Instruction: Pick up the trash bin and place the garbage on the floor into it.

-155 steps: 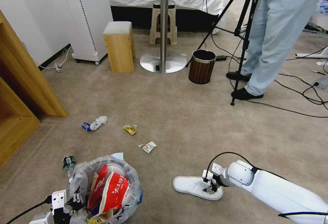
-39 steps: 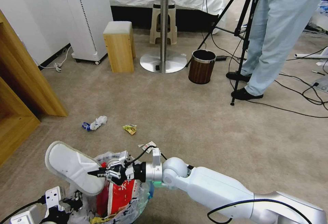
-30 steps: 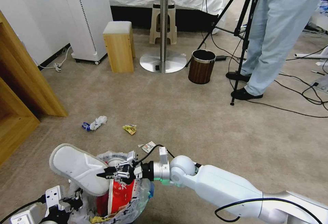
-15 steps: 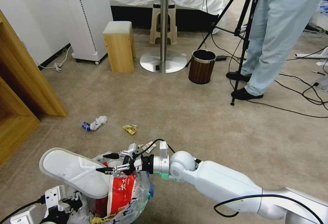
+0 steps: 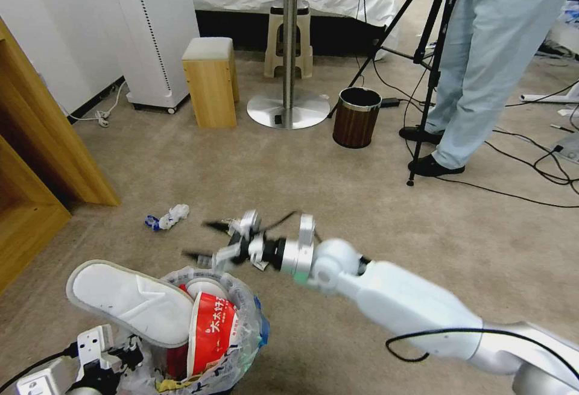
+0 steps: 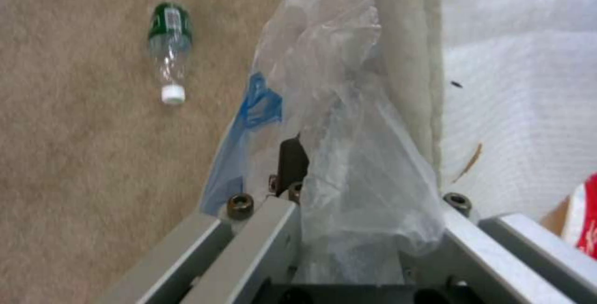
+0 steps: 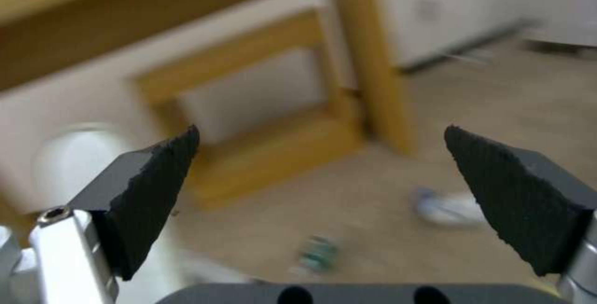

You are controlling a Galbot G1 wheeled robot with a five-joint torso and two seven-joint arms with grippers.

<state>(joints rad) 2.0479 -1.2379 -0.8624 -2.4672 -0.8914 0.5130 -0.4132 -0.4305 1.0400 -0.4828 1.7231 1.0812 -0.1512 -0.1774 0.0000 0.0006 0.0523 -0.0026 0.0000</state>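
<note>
The trash bin (image 5: 244, 316) stands at the lower left, its crinkly bag (image 6: 348, 131) stuffed full. My left gripper (image 5: 105, 362) is shut on its rim and bag. A white slipper (image 5: 129, 301) lies across the top, beside a red-white paper bowl (image 5: 211, 334). My right gripper (image 5: 199, 240) hangs open and empty above the floor (image 5: 338, 202), just beyond the bin; its jaws are wide apart in the right wrist view (image 7: 320, 131). A crumpled white-and-blue plastic wrapper lies farther out. A small plastic bottle (image 6: 169, 47) lies on the carpet beside the bin.
A dark brown bin (image 5: 356, 116) stands by the round table's base (image 5: 288, 108), with a wooden stool (image 5: 210, 81) to their left. A tripod (image 5: 431, 69), a person's legs (image 5: 482, 63) and cables (image 5: 531, 190) fill the far right. Wooden shelving (image 5: 36, 160) lines the left.
My right gripper carried the slipper from the floor to the bin, opened, and pulled up and away. The slipper now rests across the bin's top. The left arm has barely moved.
</note>
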